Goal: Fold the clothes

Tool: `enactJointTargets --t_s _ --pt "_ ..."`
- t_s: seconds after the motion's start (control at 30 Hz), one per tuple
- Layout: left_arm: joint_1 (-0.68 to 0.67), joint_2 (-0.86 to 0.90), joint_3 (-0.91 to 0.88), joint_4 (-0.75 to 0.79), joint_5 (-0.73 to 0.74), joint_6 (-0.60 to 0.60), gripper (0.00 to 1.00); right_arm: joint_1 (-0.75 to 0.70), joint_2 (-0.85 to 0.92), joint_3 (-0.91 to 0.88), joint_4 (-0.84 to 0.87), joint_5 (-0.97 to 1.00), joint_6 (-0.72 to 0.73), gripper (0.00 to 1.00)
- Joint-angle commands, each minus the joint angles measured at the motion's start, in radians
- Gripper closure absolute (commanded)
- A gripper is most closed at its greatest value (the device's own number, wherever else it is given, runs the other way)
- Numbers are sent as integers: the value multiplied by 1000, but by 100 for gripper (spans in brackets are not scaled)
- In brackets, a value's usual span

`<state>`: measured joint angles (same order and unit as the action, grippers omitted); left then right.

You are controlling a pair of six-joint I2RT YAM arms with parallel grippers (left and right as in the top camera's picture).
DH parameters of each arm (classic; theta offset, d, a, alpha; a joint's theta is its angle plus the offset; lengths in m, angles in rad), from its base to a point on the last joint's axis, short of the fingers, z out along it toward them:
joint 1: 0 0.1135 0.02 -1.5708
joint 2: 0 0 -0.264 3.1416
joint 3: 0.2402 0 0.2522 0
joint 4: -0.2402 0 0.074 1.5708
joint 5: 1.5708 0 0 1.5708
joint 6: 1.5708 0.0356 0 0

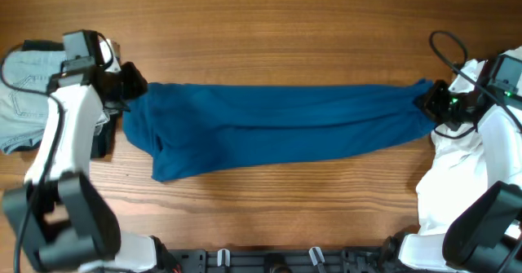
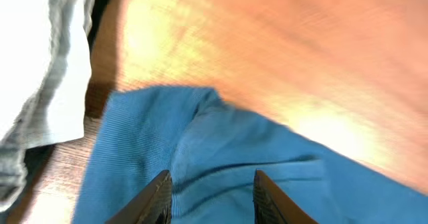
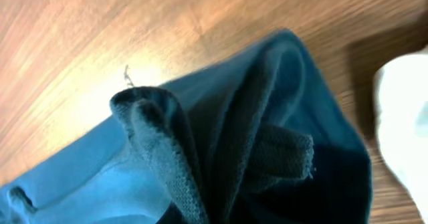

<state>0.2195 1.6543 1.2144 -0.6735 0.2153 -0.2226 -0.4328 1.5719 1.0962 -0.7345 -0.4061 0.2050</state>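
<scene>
Layout of the table, seen from above. The shirt lay lengthwise across the middle, running left to right. The left gripper stood at its left end and the right gripper at its right end. A heap of garments lay at the table's left edge, to the left of that gripper. A further garment lay at the right edge, just beside the shirt's right end.
</scene>
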Motion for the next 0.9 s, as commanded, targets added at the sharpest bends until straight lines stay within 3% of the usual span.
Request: enactJointTargets --t_s 0.0,0.07,0.23,0.4,0.6,0.8,0.83,0.87 --pt "-2 -88 0 -29 40 9 60 42 4 60 -38 21 32 96" --pt "-3 -101 0 -45 39 9 61 141 2 62 -37 -63 40 96" --pt "-32 -101 -1 -53 38 9 62 499 3 62 14 -64 221 96" --pt "-35 -101 -1 -58 39 9 62 761 35 62 142 77 429 96" --pt "-35 -101 -1 -66 39 9 62 930 180 62 267 108 611 96" --pt "-35 -101 -1 -66 39 9 62 988 243 62 472 31 656 96" --pt "-35 -101 -1 -66 39 9 62 990 243 62 483 32 666 94" --pt "-35 -101 -1 -66 39 9 62 990 243 62 489 32 668 72"
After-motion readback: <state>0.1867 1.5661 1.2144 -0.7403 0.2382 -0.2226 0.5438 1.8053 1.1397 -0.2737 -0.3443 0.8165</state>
